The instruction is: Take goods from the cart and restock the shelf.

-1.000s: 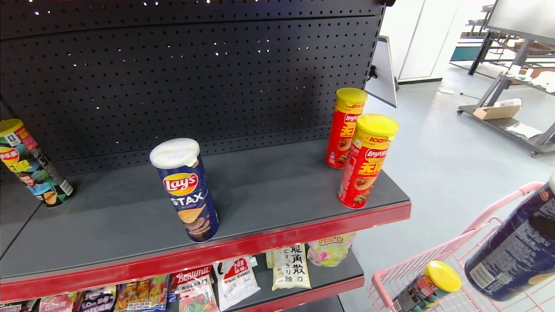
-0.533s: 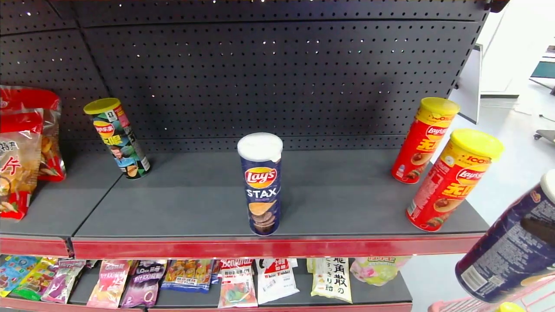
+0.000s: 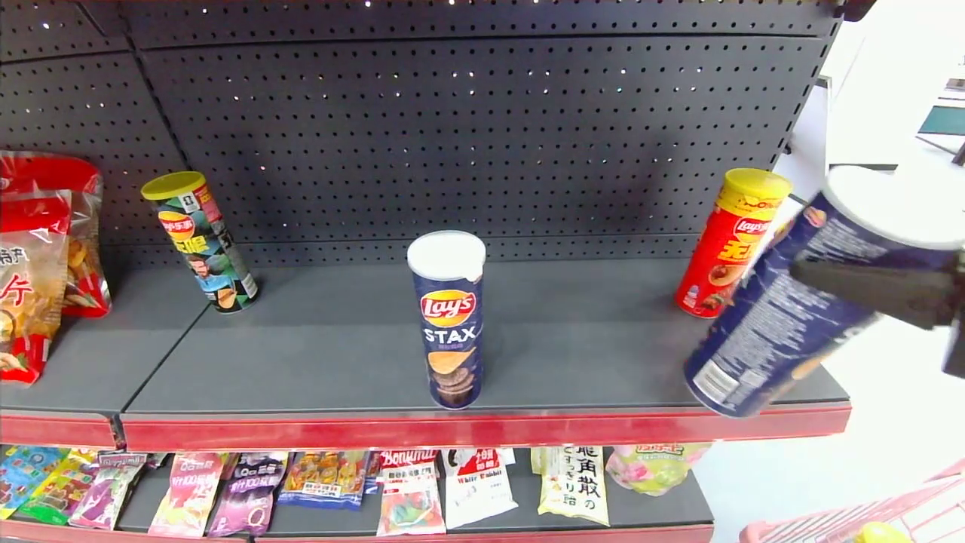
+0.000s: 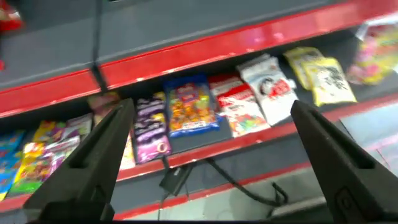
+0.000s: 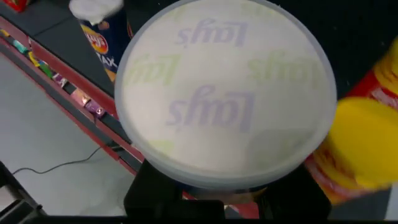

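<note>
Fingers first: clamping the navy can [image 3: 761, 332] high on its body, just below the white lid [image 5: 227, 93], with the right gripper [image 3: 837, 264] shut tight around it. Carrying it tilted, with the lid to the right and the base to the left. Lifting it from low at the right, by the cart [image 3: 867, 520], up to the right end of the shelf [image 3: 573, 339]. Now hanging its base just above the shelf's near red lip, covering the nearer of the two red cans and leaving the far red can [image 3: 731, 241] peeking out behind.

Meaning for the job: finishing the carry and starting the placing, not yet touching down. By this reading, needing to straighten the can upright and steer it left, into the bare stretch between the red can and the second navy can [image 3: 446, 317] standing mid-shelf.

Keeping the left gripper [image 4: 211, 168] spread wide and holding nothing, low down, facing the snack bags [image 4: 186, 112] on the shelf below.
</note>
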### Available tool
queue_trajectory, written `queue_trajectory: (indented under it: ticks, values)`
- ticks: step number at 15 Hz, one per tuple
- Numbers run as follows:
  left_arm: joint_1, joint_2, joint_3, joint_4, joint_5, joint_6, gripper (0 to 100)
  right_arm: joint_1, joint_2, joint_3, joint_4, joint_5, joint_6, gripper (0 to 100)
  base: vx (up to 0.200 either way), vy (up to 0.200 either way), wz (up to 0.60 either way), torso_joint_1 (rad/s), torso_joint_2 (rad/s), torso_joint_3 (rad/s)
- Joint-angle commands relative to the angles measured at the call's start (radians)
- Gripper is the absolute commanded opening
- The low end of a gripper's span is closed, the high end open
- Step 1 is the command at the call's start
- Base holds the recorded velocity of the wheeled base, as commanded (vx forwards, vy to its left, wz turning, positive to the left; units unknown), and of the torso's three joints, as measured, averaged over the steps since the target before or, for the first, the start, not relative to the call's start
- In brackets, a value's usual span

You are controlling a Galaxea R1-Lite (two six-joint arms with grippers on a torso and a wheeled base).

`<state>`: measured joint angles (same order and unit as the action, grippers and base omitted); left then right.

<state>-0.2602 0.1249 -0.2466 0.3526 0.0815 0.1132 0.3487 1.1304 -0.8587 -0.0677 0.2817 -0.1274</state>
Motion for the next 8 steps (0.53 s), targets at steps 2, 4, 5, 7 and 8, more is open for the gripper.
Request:
queue_trajectory:
  ticks: [2, 4, 5, 7, 8]
  values:
    - [0.001, -0.025, 0.033, -0.056, 0.004, -0.044, 100, 0.069, 0.301, -0.103, -0.192, -0.003, -0.011, 0, 0.0, 0.0, 0.0, 0.0, 0.0, 0.0]
    - [0.001, -0.027, 0.107, -0.161, 0.003, -0.087, 100, 0.11, 0.367, -0.168, -0.189, -0.006, 0.002, 0, 0.0, 0.0, 0.0, 0.0, 0.0, 0.0]
    - [0.001, -0.027, 0.156, -0.239, -0.003, -0.089, 100, 0.118, 0.4, -0.2, -0.189, -0.009, 0.002, 0, 0.0, 0.0, 0.0, 0.0, 0.0, 0.0]
    - [0.001, -0.027, 0.228, -0.348, -0.017, -0.081, 100, 0.125, 0.462, -0.26, -0.19, -0.029, 0.0, 0, 0.0, 0.0, 0.0, 0.0, 0.0, 0.0]
    - [0.001, -0.027, 0.23, -0.348, -0.019, -0.081, 100, 0.127, 0.483, -0.289, -0.189, -0.029, -0.001, 0, 0.0, 0.0, 0.0, 0.0, 0.0, 0.0]
